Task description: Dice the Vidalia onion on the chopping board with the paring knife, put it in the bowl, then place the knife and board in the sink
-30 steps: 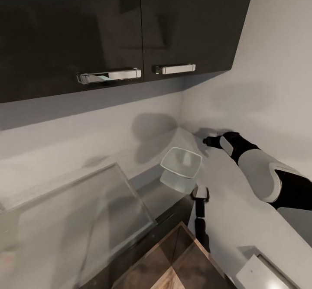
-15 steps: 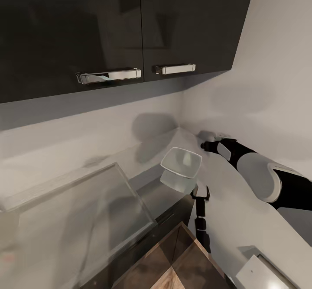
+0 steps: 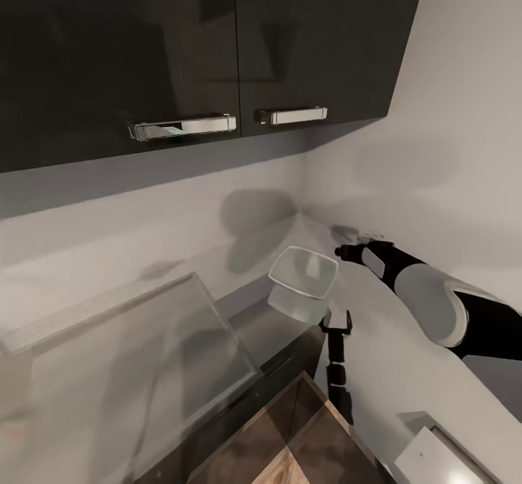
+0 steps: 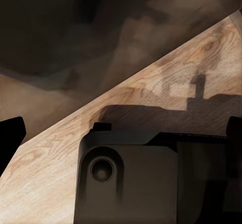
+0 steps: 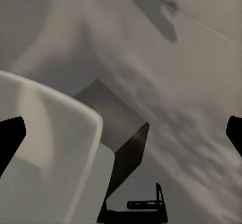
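1. Glossy dark upper cabinets (image 3: 203,41) with two chrome handles (image 3: 183,127) hang above the bowl, over a pale backsplash (image 3: 145,230).
2. The grey worktop (image 3: 406,353) runs into a corner behind the bowl and carries it; a glassy rectangular panel (image 3: 145,353) lies on the side of the bowl away from the right arm.
3. The right arm (image 3: 435,302), white with black sections, reaches over the worktop toward the corner, ending just beside the bowl.
4. The white squarish bowl (image 3: 303,271) sits on the worktop near the corner; its rounded rim (image 5: 60,133) shows close in the right wrist view.
5. The right gripper (image 3: 346,252) hovers just beside the bowl's rim; the right wrist view shows its dark finger tips (image 5: 11,133) at opposite edges, so the jaws stand wide apart, holding nothing.
6. The left gripper (image 3: 338,322) sits below the bowl at the worktop's front edge, jaws apart and empty, pointed at light wood floor (image 4: 151,83).
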